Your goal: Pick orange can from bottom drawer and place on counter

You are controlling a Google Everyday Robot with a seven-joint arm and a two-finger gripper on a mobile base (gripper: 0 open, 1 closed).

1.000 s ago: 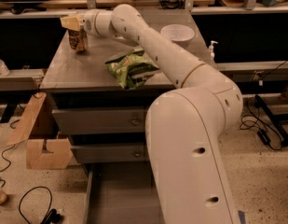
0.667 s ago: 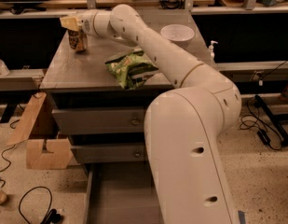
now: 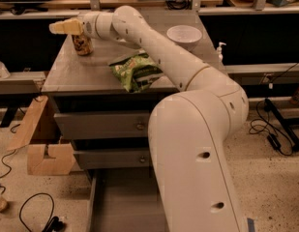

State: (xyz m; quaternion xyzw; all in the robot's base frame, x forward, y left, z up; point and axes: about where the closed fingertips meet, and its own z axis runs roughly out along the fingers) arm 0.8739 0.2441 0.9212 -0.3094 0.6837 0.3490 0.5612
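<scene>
Dim workshop clutter and a light wooden workbench (image 3: 37, 5) frame the grey cabinet whose top, the desk (image 3: 81, 76), carries everything that matters to you.

Start at the gripper (image 3: 62, 27): it hovers at the far left corner of the desk, its pale tip pointing left past the desk's edge. The jaws are wide apart, not clamped on anything. Directly under the wrist, a little to the right of the tip, the orange can (image 3: 82, 44) stands upright with its long axis vertical. Its base looks planted on the desk near that back-left corner. Whether gripper and can touch is not clear from this angle.

Moving outward, the white arm (image 3: 154, 50) sweeps from the can across the desk toward the big body in the foreground. It passes above a crumpled green snack bag (image 3: 137, 71) lying near the front edge. A white bowl (image 3: 184, 35) sits well apart at the back right.

Below, two shut drawer fronts (image 3: 105, 124) face you, and the bottom drawer (image 3: 117, 202) is pulled out with nothing visible on its bare floor.

Judging by this, the placing is essentially done. With the can free, your next move is a clean lift straight up, away from the can, without nudging it sideways off that near corner.
</scene>
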